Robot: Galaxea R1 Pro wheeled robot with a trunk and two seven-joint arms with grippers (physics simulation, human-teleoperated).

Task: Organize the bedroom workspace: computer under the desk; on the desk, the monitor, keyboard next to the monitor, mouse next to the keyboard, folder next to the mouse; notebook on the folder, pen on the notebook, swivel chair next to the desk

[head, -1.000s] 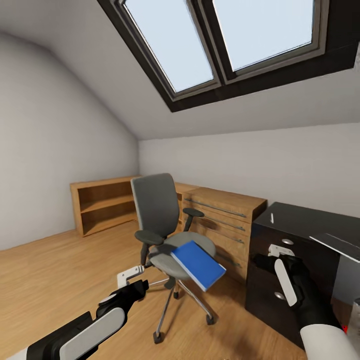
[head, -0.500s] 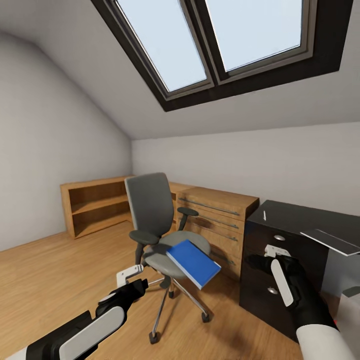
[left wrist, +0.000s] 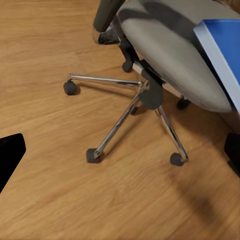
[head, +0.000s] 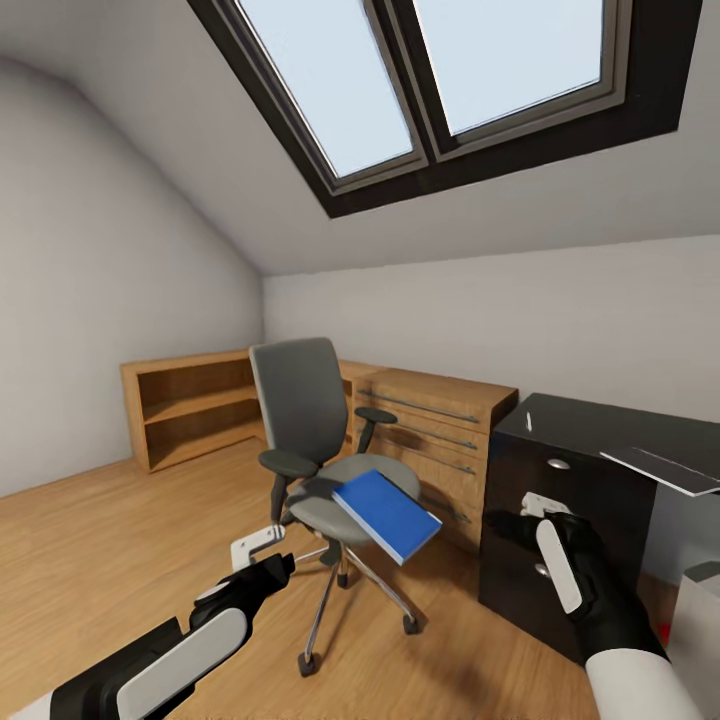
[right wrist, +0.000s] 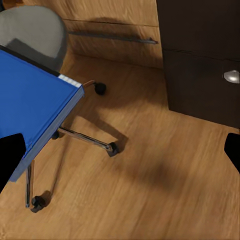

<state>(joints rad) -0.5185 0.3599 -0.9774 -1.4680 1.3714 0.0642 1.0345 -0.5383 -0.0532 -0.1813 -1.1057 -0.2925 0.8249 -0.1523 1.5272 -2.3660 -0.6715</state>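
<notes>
Nearest in the head view, the left gripper (head: pixel 262 552) hangs low over the wooden floor (head: pixel 90 560), just short of the swivel chair (head: pixel 320 440); its jaws are spread and hold nothing. The right gripper (head: pixel 535 510) is raised in front of the black drawers of the desk (head: pixel 600 425), also spread and empty.

Between the two grippers stands the chair, and the blue folder (head: pixel 386 515) lies on its seat, tilted, one corner jutting past the seat's front edge toward the right gripper. The left wrist view looks down on the chair's chrome base (left wrist: pixel 131 107) and castors, apart from the fingertips.

Farther off, a thin white pen (head: pixel 528 421) lies on the desk top. Behind the chair stands a light wooden drawer unit (head: pixel 440 430), and a low shelf (head: pixel 190 405) against the wall.
</notes>
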